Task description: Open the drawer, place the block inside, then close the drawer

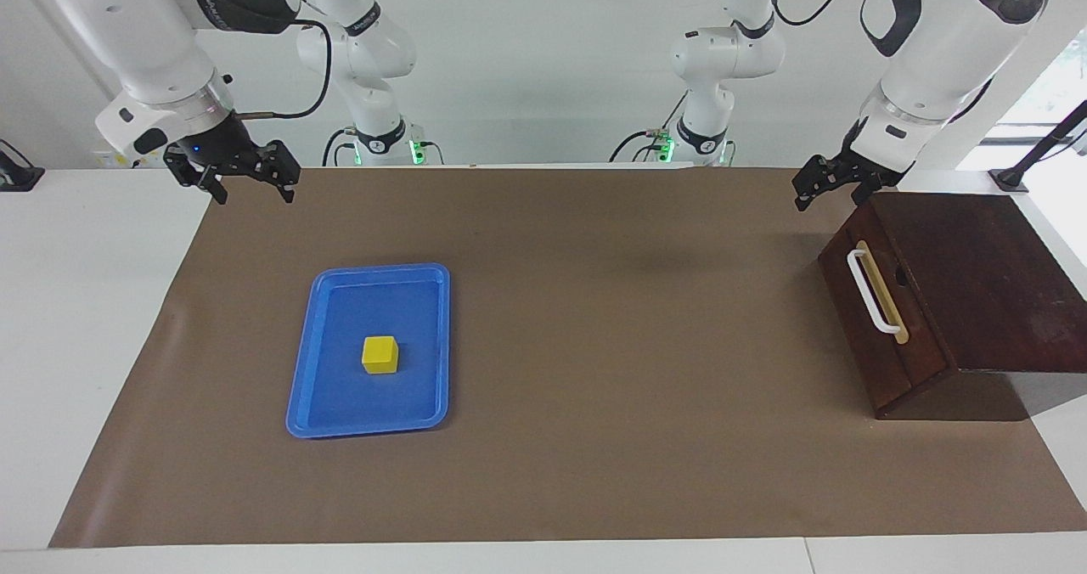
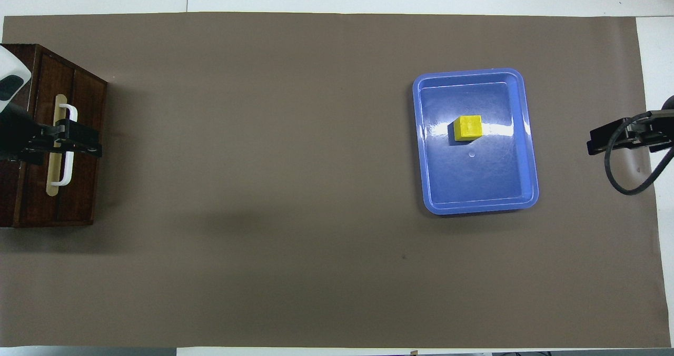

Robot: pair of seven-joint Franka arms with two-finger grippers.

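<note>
We see the block (image 1: 380, 354) in the blue tray (image 1: 306, 370) toward the right arm's worktop end. The drawer (image 1: 875, 319) looks closed. Right gripper (image 1: 246, 185) and left gripper (image 1: 828, 190) hang wide, empty.

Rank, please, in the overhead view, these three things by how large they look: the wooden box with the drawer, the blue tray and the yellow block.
1. Blue tray, largest as seen.
2. Wooden box; the picture's edge cuts it, so its rank against the tray is unsure.
3. Yellow block, clearly smallest, lying in the tray.
</note>
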